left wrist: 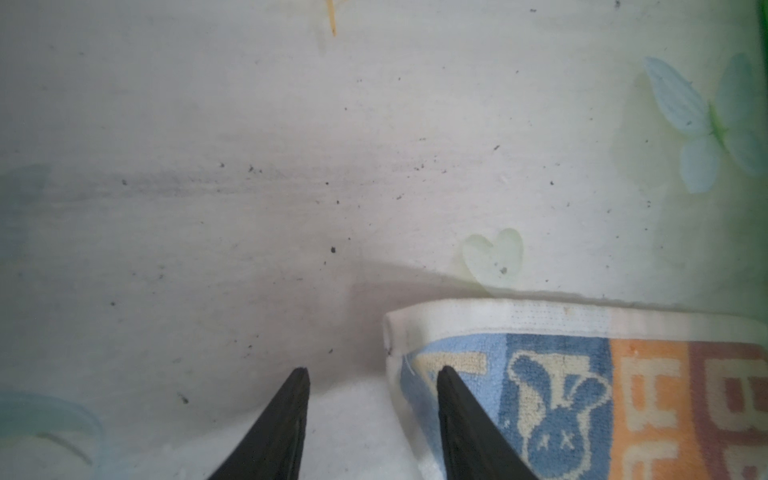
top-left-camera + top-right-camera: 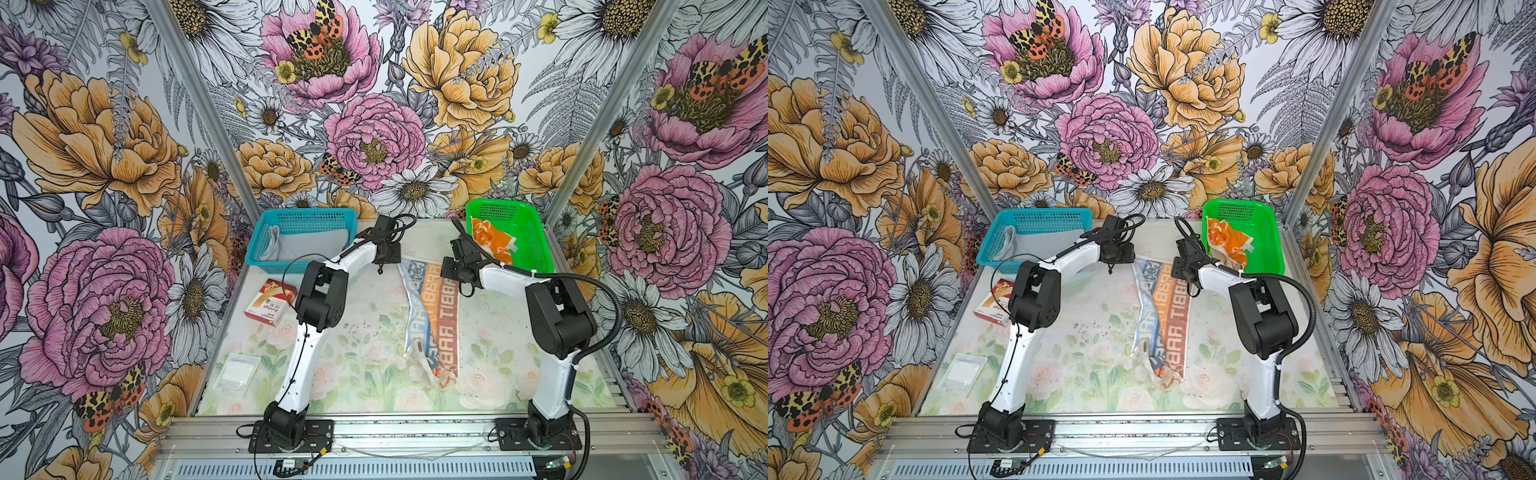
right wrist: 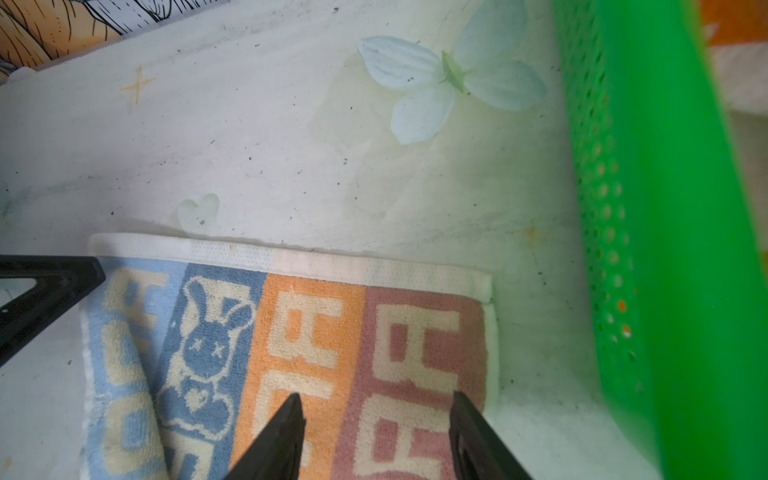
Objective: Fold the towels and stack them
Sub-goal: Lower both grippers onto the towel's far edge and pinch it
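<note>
The striped towel with cream RABBIT lettering (image 2: 434, 316) (image 2: 1165, 316) lies lengthwise on the middle of the table, its near end crumpled. My left gripper (image 2: 381, 266) (image 1: 374, 370) is open at the towel's far left corner (image 1: 540, 374). One finger is over the cloth and the other over bare table. Over the far right corner, my right gripper (image 2: 466, 289) (image 3: 376, 395) is open above the orange and pink stripes (image 3: 374, 332). A light grey towel (image 2: 309, 245) fills the blue basket. An orange towel (image 2: 494, 241) lies bunched in the green basket.
The blue basket (image 2: 309, 212) stands at the back left and the green basket (image 2: 534, 249) (image 3: 665, 208) at the back right, close beside my right gripper. A red-and-white box (image 2: 270, 305) and a flat white packet (image 2: 239, 370) lie along the left edge.
</note>
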